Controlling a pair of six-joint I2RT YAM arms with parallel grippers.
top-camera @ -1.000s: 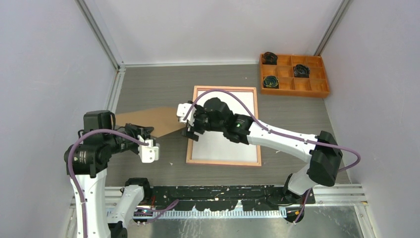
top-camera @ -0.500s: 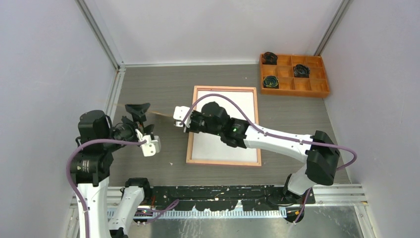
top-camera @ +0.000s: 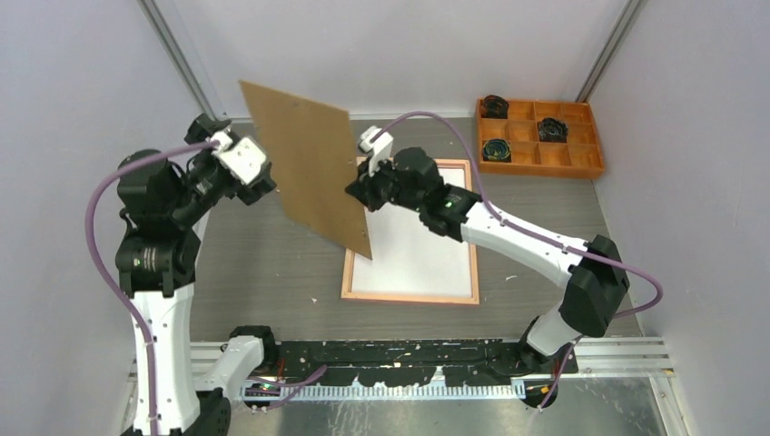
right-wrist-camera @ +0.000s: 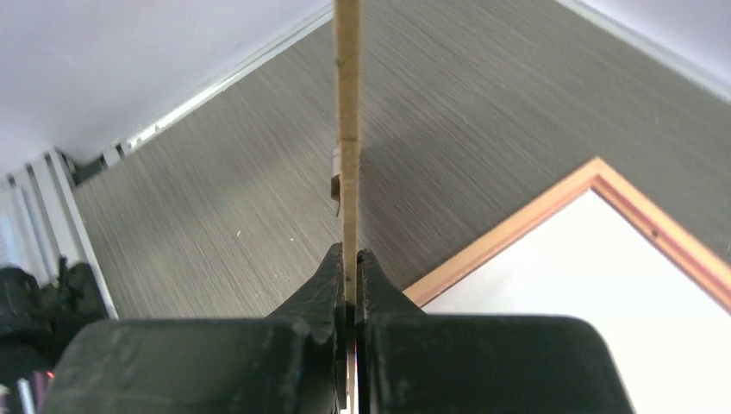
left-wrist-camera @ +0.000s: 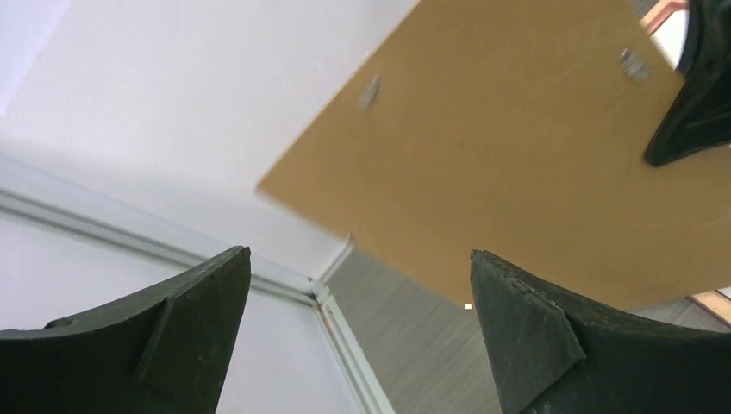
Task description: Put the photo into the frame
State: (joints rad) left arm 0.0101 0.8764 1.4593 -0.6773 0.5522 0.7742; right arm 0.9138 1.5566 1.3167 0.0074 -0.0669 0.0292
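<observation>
The frame (top-camera: 409, 297) lies flat on the table, tan border up, with a white surface (top-camera: 413, 250) filling it; the photo's picture side is not in view. My right gripper (top-camera: 356, 186) is shut on the right edge of the plain brown backing board (top-camera: 313, 154), which stands tilted in the air over the frame's left side. The right wrist view shows the board's thin edge (right-wrist-camera: 347, 129) pinched in that gripper (right-wrist-camera: 349, 254), with the frame's corner (right-wrist-camera: 552, 211) below. My left gripper (top-camera: 247, 168) is raised left of the board, open and empty (left-wrist-camera: 360, 259), facing the board (left-wrist-camera: 517, 155).
An orange compartment tray (top-camera: 581, 169) with dark round items sits at the back right. White walls and metal rails (top-camera: 211, 154) close in the table on the left, back and right.
The board went from being up in the air at the left, held by the left gripper, to standing in the air in the right gripper. The left gripper opened, let go and rose.
</observation>
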